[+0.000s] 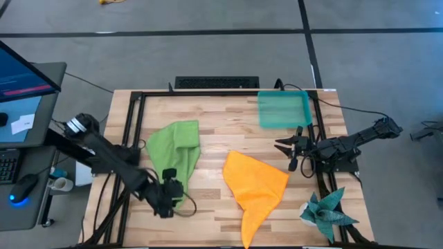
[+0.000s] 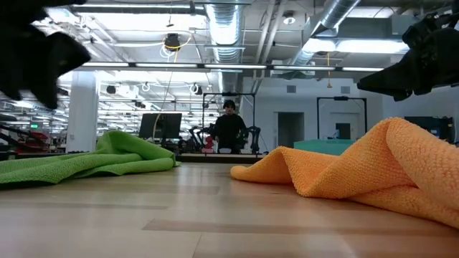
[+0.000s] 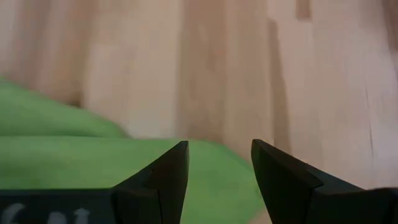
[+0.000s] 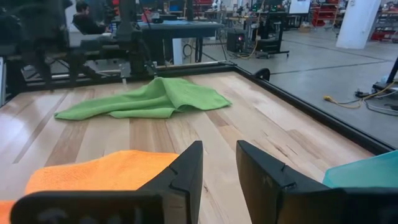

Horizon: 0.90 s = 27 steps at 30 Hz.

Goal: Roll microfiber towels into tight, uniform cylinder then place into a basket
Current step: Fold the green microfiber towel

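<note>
From above, the left gripper (image 1: pixel 168 190) hangs over the near edge of the crumpled lime green towel (image 1: pixel 176 146), jaws apart and empty as its wrist view confirms, and only this view shows the dark teal spiky potted plant. The orange towel (image 1: pixel 255 185) lies mid-table. The right gripper (image 1: pixel 285 146), jaws slightly apart and holding nothing, hovers between it and the teal basket (image 1: pixel 284 108), which holds nothing; the low and right wrist views each show a person (image 2: pixel 229 129) in the room behind.

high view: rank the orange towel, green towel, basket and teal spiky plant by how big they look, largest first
1. orange towel and green towel: look alike, both crumpled, so no clear winner
2. basket
3. teal spiky plant, at the near right corner of the table
</note>
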### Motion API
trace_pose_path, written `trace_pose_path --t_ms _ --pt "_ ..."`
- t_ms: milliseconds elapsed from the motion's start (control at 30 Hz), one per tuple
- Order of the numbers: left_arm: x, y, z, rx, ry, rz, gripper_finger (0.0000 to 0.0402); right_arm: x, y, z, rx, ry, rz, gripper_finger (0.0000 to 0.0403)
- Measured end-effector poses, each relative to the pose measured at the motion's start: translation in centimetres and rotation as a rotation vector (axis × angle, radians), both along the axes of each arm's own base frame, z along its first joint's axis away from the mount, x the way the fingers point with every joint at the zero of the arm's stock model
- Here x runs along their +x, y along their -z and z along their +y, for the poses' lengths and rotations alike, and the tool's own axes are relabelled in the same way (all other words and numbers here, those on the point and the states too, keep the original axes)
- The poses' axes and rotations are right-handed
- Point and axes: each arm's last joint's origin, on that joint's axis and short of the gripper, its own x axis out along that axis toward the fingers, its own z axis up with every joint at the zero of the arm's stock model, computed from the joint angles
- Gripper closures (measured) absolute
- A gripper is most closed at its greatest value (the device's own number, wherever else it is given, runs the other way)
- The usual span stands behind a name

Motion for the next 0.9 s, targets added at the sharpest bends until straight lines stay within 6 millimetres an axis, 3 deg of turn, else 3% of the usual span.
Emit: trace_pose_path --t_ms 267,533,900 --pt "0.1 3.9 -2.1 -0.021 -0.059 0.112 0.0233 0.0 0.0 0.0 0.000 0.000 0.000 0.0283" --pt "-0.2 4.3 -2.3 -0.044 -0.120 0.112 0.0233 0.0 0.0 0.0 0.000 -0.001 0.000 0.0283" --pt "0.1 7.1 -2.4 0.018 -0.184 0.137 0.0233 0.0 0.0 0.0 0.000 -0.004 0.000 0.0283"
